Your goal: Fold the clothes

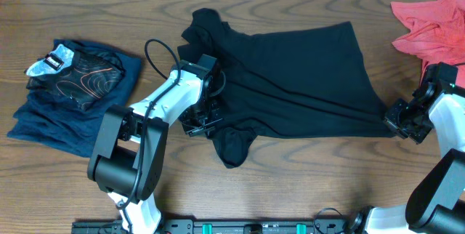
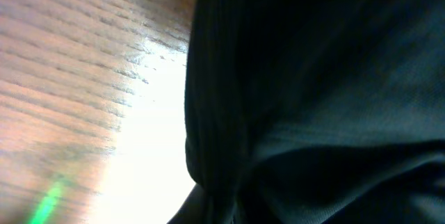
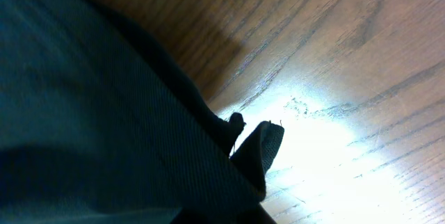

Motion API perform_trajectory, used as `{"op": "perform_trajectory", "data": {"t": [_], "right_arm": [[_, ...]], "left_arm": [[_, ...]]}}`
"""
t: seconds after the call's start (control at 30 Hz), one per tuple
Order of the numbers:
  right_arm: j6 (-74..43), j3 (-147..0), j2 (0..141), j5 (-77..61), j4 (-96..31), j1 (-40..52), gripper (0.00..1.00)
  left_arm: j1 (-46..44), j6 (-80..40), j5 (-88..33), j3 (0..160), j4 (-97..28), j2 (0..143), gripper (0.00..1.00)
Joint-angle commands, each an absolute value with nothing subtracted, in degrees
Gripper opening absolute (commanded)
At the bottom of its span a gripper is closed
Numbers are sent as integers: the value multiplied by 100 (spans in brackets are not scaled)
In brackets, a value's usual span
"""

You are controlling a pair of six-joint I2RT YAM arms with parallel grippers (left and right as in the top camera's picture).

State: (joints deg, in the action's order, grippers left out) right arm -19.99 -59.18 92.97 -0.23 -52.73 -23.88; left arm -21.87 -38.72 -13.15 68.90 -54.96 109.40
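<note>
Observe black T-shirt (image 1: 290, 81) lying on wooden table (image 1: 305, 183), about centre, spread crosswise: neck end toward upper left, hem toward right, one sleeve (image 1: 232, 147) bunched in a lobe at the lower edge. Note long creases running across the fabric from upper left toward lower right corner

Find left gripper (image 1: 200, 123) low at the shirt's left edge, just above the bunched sleeve, touching the fabric. In left wrist view, see only black T-shirt (image 2: 313, 99) filling the right side and glare-lit wooden table (image 2: 69, 78) at left. Jaws nearly shut, likely pinching the fabric

Find right gripper (image 1: 397, 118) at the shirt's lower right hem corner, in contact with the fabric edge. In right wrist view, see black T-shirt (image 3: 104, 113) across the left half, a small folded tip of fabric sticking out over the bright wooden table (image 3: 348, 78). Jaws shut here, holding the fabric

Log other items: navy-blue garment (image 1: 51, 121) piled at far left, black garment with thin red contour lines (image 1: 87, 81) on top of it, grey patch (image 1: 54, 59) at its upper left; coral-red garment (image 1: 432, 23) at upper right corner of table, apart from the shirt
</note>
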Motion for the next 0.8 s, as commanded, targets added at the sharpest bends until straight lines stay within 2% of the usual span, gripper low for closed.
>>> {"op": "perform_trajectory", "data": {"t": [0.0, 0.17, 0.33, 0.53, 0.77], "right_arm": [[-1920, -5990, 9323, 60, -5301, -2394, 2], [-1925, -5990, 9323, 60, -5647, -2432, 1], [-1922, -5990, 9260, -43, -6064, -2676, 1], [-1765, -5992, 8866, -311, -6106, -2856, 1], [-1658, -5992, 8447, -497, -6132, -2845, 1]], "left_arm": [[-2156, -3948, -1240, 6882, -5509, 10960, 6], [-2080, -3188, -1260, 7231, -6573, 10702, 6], [-1706, -2565, -1264, 7343, -7387, 9771, 6], [-1345, -2556, -1267, 7343, -7437, 8739, 6], [-1345, -2571, -1459, 7332, -7476, 8519, 6]]}}
